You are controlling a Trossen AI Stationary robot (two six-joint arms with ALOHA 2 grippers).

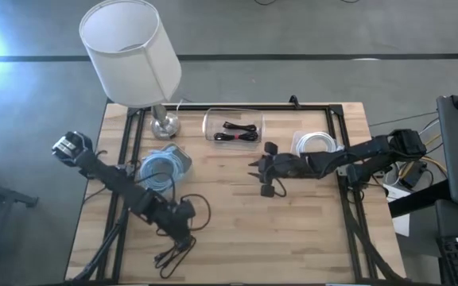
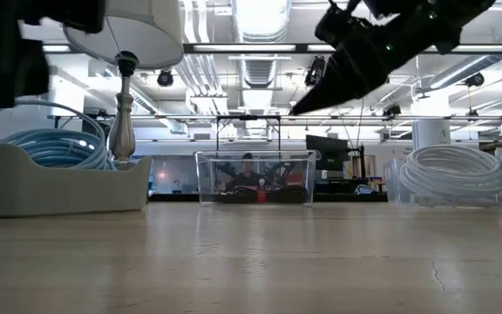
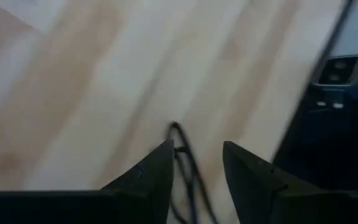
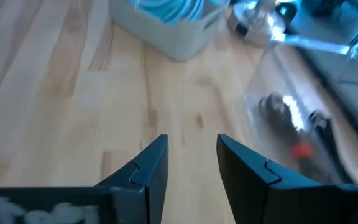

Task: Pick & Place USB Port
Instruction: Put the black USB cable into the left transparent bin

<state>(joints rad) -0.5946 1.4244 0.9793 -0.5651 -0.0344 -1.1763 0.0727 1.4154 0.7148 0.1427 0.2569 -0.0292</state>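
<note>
A black USB cable (image 1: pixel 183 238) lies loose on the wood near the table's near edge, its loops spread beside my left arm. My left gripper (image 3: pixel 196 155) is open and low over it, with a strand of the cable (image 3: pixel 185 163) showing between the fingers; I see no touch. My right gripper (image 1: pixel 254 168) is open and raised over bare wood at mid-table, pointing toward the table's left. In the right wrist view it (image 4: pixel 191 152) holds nothing. A clear box (image 1: pixel 233 127) with black cables tied in red stands behind it.
A white-shaded lamp (image 1: pixel 131 49) stands at the far left corner. A bin of coiled blue cable (image 1: pixel 164 168) sits in front of it, and a bin of white cable (image 1: pixel 316 143) at far right. Bare wood lies between the two grippers.
</note>
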